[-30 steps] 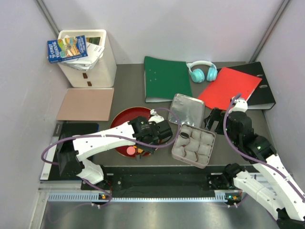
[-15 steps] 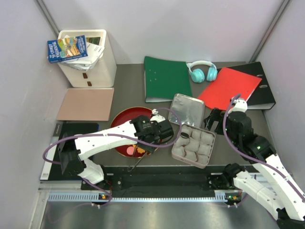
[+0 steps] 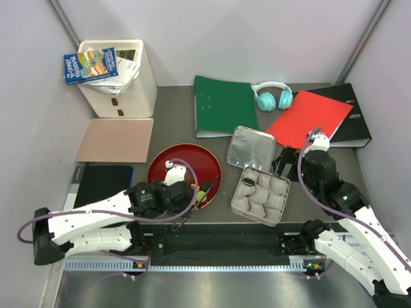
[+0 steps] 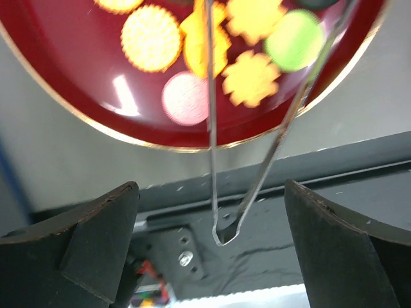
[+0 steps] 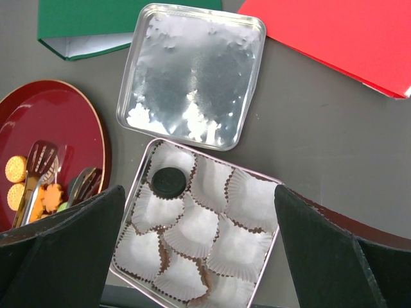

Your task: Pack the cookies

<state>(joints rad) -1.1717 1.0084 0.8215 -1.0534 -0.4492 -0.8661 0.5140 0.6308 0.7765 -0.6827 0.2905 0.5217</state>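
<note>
The packing was at its beginning. One black cookie [image 5: 168, 181] sat in the far-left paper cup of the open tin [image 5: 275, 192]. The other cookies [image 4: 250, 78] lay close together on the near right part of the red plate [image 3: 168, 157], which stood on the desk [image 3: 173, 125] just left of the tin. The lid [image 5: 192, 74] lay beside the tin on its far side.

The left gripper [image 4: 209, 192] stood wide open over the near rim of the plate and grasped nothing. The right gripper [image 5: 199, 205] hung over the tin, also spread open and empty.

The metal tongs [image 4: 221, 231] lay free between the left fingers, apart from both. Their long axis ran from near to far, leaning a little right. The closed bend pointed near and lay off the plate. The two tips pointed far and rested among the cookies.

The cookies lay flat; being round or flower-shaped, they had no real long axis. I think the next move needs a squeeze on both tong arms, then one cookie carried to an empty cup.
</note>
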